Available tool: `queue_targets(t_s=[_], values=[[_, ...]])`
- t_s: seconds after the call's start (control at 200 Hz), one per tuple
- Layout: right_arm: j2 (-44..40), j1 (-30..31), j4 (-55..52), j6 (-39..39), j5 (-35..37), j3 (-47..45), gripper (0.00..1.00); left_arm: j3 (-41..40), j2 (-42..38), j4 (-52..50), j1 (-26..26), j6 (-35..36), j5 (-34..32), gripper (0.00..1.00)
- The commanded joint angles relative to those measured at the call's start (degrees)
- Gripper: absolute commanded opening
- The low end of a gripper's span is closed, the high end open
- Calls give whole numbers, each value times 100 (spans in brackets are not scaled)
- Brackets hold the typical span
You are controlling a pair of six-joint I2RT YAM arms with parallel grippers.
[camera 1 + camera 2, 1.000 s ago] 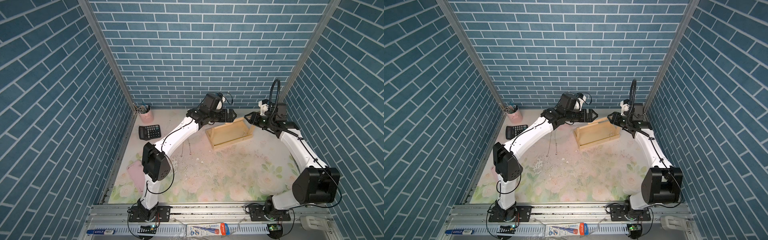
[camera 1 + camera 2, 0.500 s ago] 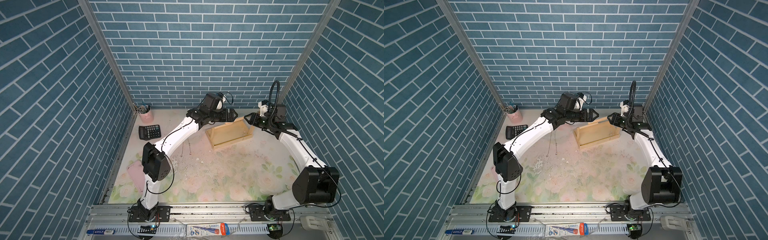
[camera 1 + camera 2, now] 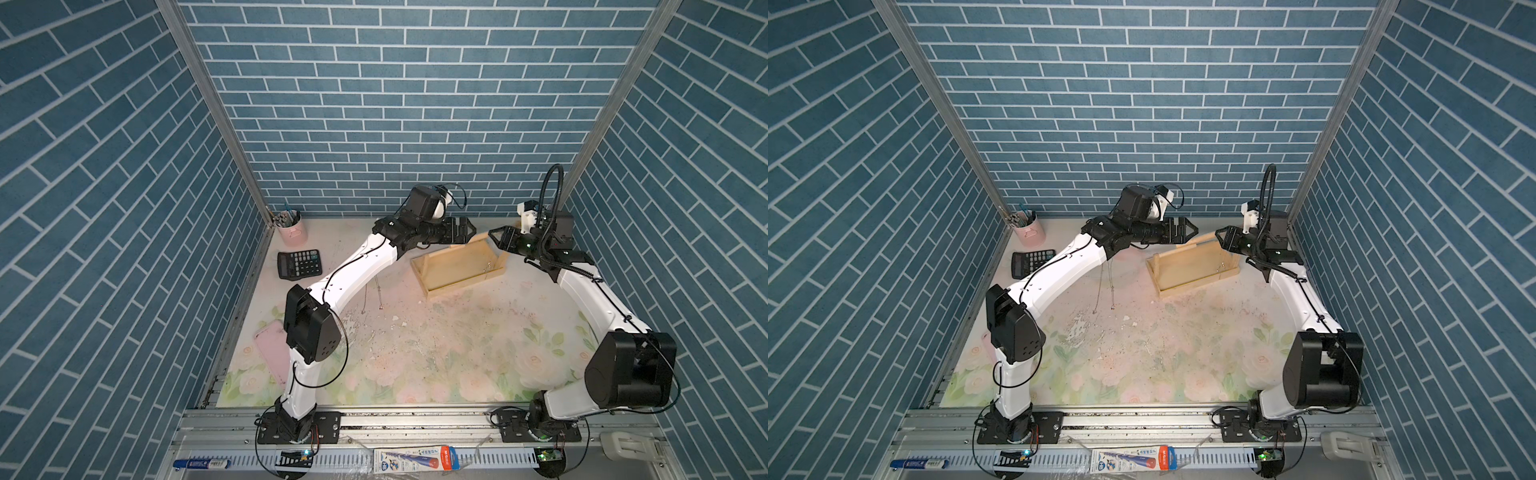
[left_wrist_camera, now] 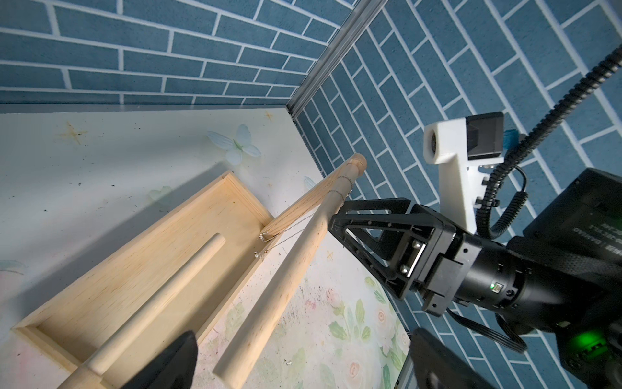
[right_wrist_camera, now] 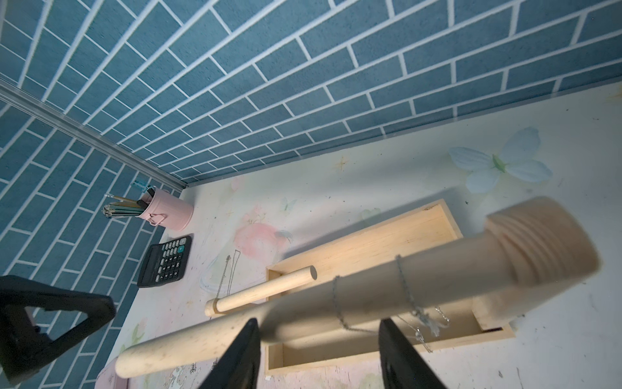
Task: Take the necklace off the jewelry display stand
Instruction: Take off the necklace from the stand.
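The task is not yet finished. The necklace (image 5: 405,289) hangs on the jewelry display stand (image 3: 457,266), its fine silver chain looped twice around the round bar (image 4: 286,279) close to the post on the right arm's side. Small sparkling pendants dangle from it down toward the tray. The bar looks loose at its other end: it runs past the far post (image 5: 266,289) without joining it, which should let the loops slide off that way.

The left hand (image 3: 468,232) is spread wide and holds nothing, with the bar's free end between its fingers. The right hand (image 5: 318,325) has its jaws parted along the bar, on either side of a chain loop. They do not appear to pinch anything, though the close wrist view is blurred, so a light touch on the wood cannot be ruled out.

Two other thin chains (image 5: 229,272) lie on the tabletop (image 3: 436,353), near the stand's far end, so part of the unloading may already be done.

The stand is pale, unfinished wood with visible grain. It has a shallow rectangular tray with thin raised walls and smooth cylindrical dowels. The necklace is limp, slippery-looking metal that could snag easily. The tabletop is a matte, scuffed floral sheet strewn with crumbs.
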Motion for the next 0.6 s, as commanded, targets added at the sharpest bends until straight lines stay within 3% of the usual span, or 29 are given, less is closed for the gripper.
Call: queue_targets(t_s=[0.0,0.43,0.595], values=[[-35,-76,389,-147,-221,-159,57,-63,-92,97,37,10,115,99],[35,-290,1598,332,-1276,-600,63,-73,-103,27,46,39,106,99],[4,-387,1767,390,-1350,-742,57,-99,-99,69,43,15,104,99]])
